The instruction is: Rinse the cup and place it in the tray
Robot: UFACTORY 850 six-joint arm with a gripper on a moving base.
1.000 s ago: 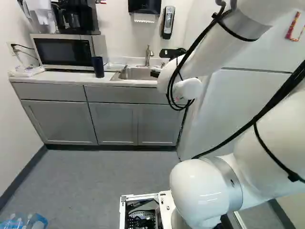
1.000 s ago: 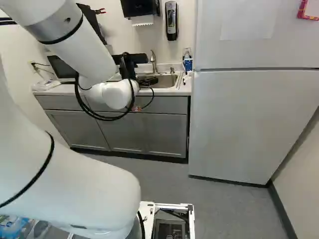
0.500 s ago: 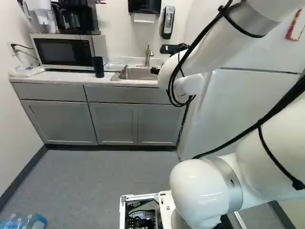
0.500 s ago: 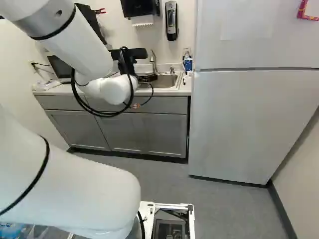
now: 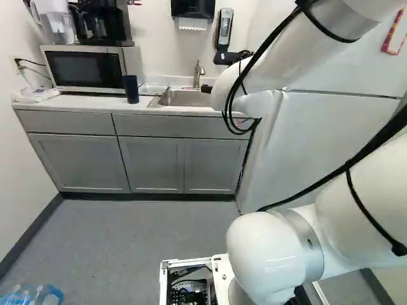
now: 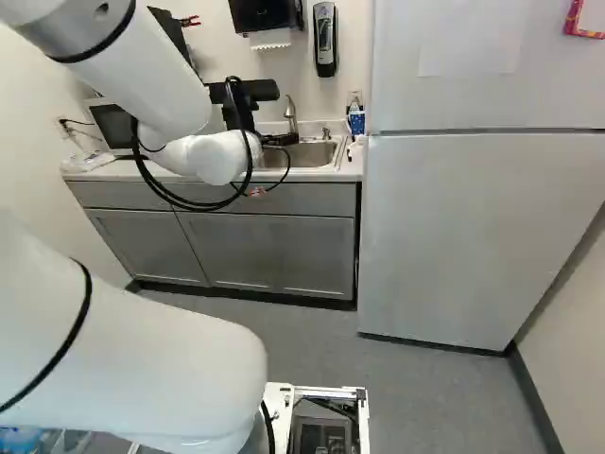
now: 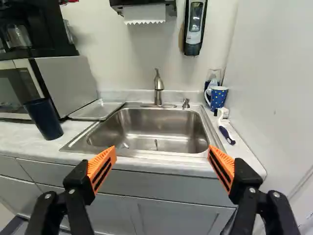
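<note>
1. From where I stand, the left base view gives me the tall dark-blue tumbler [image 5: 131, 89], which the arm hides in the right base view. It stands upright on the white counter [image 7: 12, 137], just in front of the silver microwave [image 5: 86, 68].
2. The right base view catches the blue mug with pale dots [image 6: 356, 119], out of sight in the left base view. In the wrist view it stands beside the sink.
3. The black two-fingered gripper [image 6: 282, 139] is seen best in the wrist view: fingers spread wide, holding nothing, the steel sink [image 7: 146, 129] ahead.
4. The shallow rectangular tray [image 7: 98, 109] lies between sink and microwave. A clear glass [image 7: 214, 74] is behind the mug.
5. The tumbler looks smooth and plain; the mug has a white handle and pale inside. Which cup is meant, I can't tell.
</note>
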